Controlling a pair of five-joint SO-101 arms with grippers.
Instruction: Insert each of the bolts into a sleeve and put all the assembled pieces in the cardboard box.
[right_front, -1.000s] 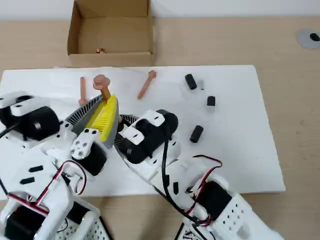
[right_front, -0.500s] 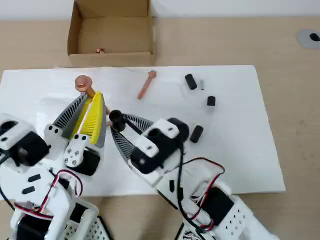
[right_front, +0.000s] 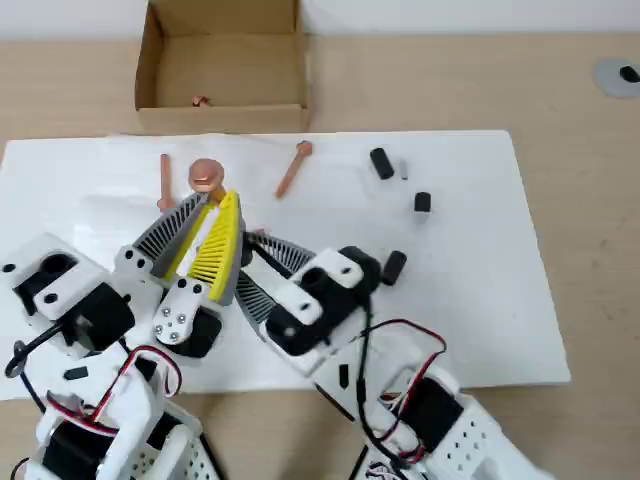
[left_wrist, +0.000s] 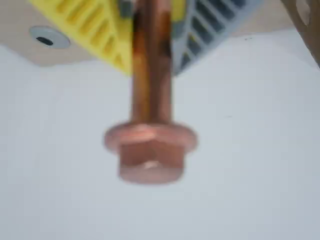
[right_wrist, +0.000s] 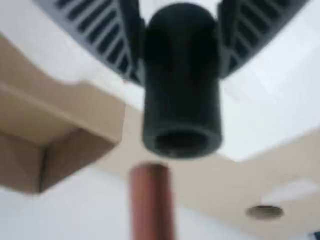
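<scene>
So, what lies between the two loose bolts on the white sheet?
The head of the held bolt, gripped by the left end effector, as the high view shows.

The wooden table (right_front: 580, 180) carries a white sheet (right_front: 470, 300) spread over its middle, down towards the near edge. A cardboard box (right_front: 222, 118) stands by the far edge, left of centre. A grey disc (right_front: 617, 77), perhaps a cable port, lies near the far right corner. On the sheet lie a copper bolt (right_front: 165, 180), a second bolt (right_front: 293, 168), a black sleeve (right_front: 381, 163), another sleeve (right_front: 422, 203) and a third sleeve (right_front: 393, 266).
</scene>
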